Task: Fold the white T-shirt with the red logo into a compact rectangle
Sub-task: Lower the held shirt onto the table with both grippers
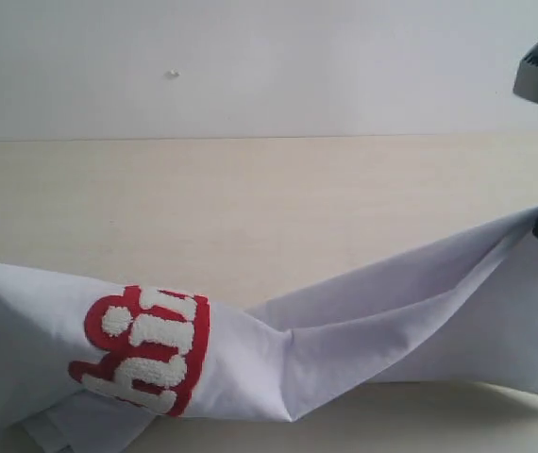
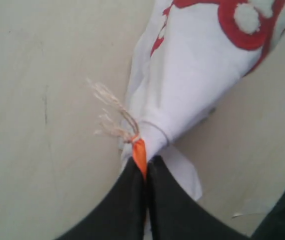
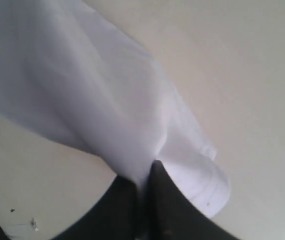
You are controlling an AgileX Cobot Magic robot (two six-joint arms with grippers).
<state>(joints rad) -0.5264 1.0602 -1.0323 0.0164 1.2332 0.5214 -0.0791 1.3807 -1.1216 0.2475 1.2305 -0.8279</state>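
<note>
T-shirt [image 1: 392, 321] spans table [image 1: 269, 198] left to right; logo [image 1: 151, 349] near left end.

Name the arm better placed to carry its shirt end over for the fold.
Neither stands out: each gripper holds the white T-shirt raised off the table.

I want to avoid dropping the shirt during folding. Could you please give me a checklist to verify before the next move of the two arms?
1. The left gripper is shut on the white T-shirt: ok.
2. The right gripper is shut on the shirt's fabric: ok.
3. Which edge the right gripper holds: cannot tell.
4. Shirt spread flat on the table: not ok, it hangs bunched between the grippers.
5. The red logo lies flat and readable: not ok, it wraps around a fold.
</note>
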